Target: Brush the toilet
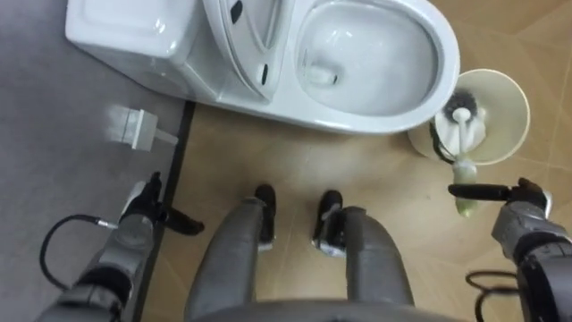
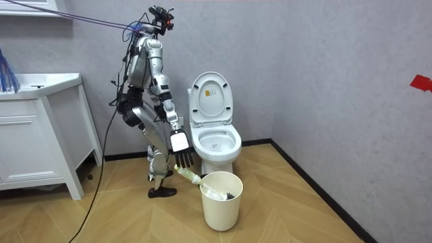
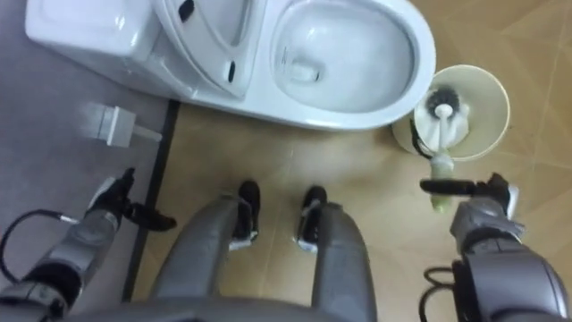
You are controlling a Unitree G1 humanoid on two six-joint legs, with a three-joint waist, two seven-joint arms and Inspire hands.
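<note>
Right hand (image 1: pixel 527 197) straight-fingered, thick brush handle (image 1: pixel 464 174), round cream bin (image 1: pixel 515 89)

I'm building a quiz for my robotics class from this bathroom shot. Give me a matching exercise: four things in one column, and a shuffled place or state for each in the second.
Things:
1. toilet lid
2. brush
3. bucket
4. left hand

Places or states:
A. on the floor beside the toilet bowl
B. raised
C. in the bucket, handle leaning over its rim
D. open, near the dark floor strip

Pairs: 1-B, 2-C, 3-A, 4-D
</note>
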